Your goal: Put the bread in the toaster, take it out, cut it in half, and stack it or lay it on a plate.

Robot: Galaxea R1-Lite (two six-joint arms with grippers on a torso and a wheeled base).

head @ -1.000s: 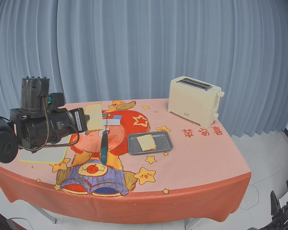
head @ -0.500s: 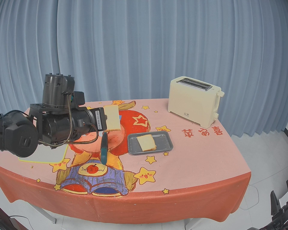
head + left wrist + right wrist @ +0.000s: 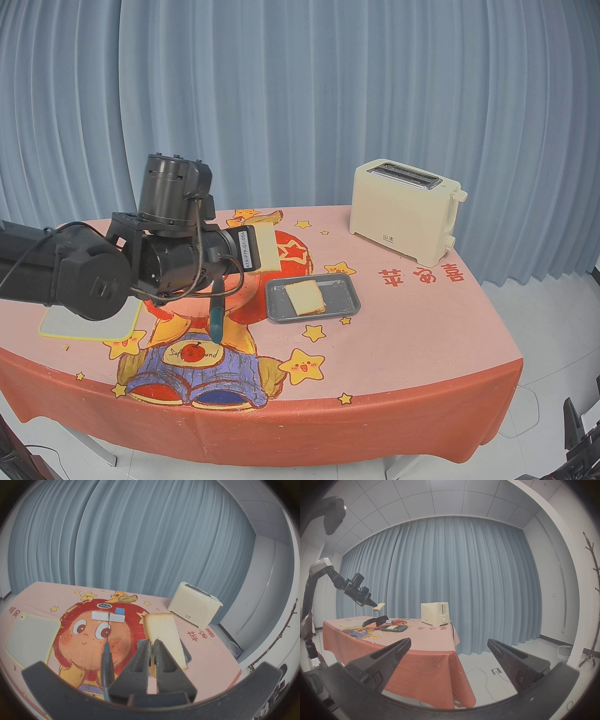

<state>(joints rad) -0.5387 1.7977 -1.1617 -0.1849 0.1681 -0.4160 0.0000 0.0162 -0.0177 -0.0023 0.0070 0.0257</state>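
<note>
As our left claw (image 3: 153, 643), clamped on the bread slice (image 3: 269, 249), has carried it past the knife (image 3: 216, 312), nearly over the tray (image 3: 344, 307), we judge laying it down comes next.

Two bread slices: one slice (image 3: 305, 297) in the tray (image 3: 341, 300), the other slice (image 3: 269, 249) in the air beside the tray. One toaster (image 3: 403, 212), one knife (image 3: 216, 312), one cutting board (image 3: 75, 322).
</note>
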